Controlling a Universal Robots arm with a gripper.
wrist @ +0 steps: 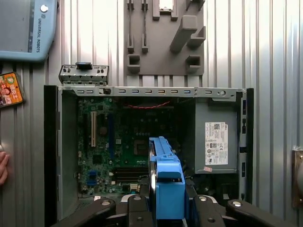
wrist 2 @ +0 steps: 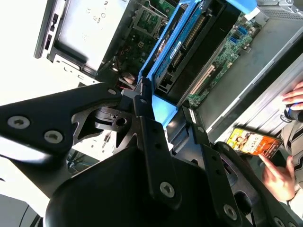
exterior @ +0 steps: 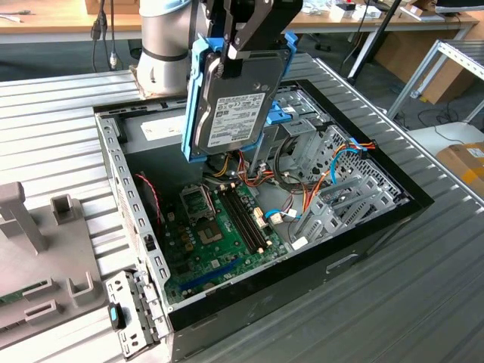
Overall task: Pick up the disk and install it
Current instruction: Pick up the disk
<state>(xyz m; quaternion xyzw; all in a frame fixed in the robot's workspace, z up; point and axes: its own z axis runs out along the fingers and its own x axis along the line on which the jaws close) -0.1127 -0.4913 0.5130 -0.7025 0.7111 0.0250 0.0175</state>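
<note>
The gripper (exterior: 243, 47) is clamped on the disk (exterior: 231, 102), pinching it by its top edge. The disk hangs on edge in the upper centre of the exterior view, label out and blue rails down both sides, above the open computer case (exterior: 302, 281) and touching nothing in there.

Here's where it gets tricky, I'd say. Directly under the disk's lower edge sits a tangle of cables (exterior: 242, 170), red, orange and yellow, spilling over the motherboard (exterior: 215, 227). Come down carelessly and a rail tab could hook a wire or press it onto the board.

The drive cage (exterior: 306, 125) is just beside the disk, toward the exterior view's right. The disk is tilted, so if the rails don't line up with the cage they could jam or scrape on the metal. With a grip at one end only, any knock could twist the disk in the jaws.

One more thing: in the second wrist view a person's hand (wrist 2: 277, 177) rests near the case, close to the working area.
</note>
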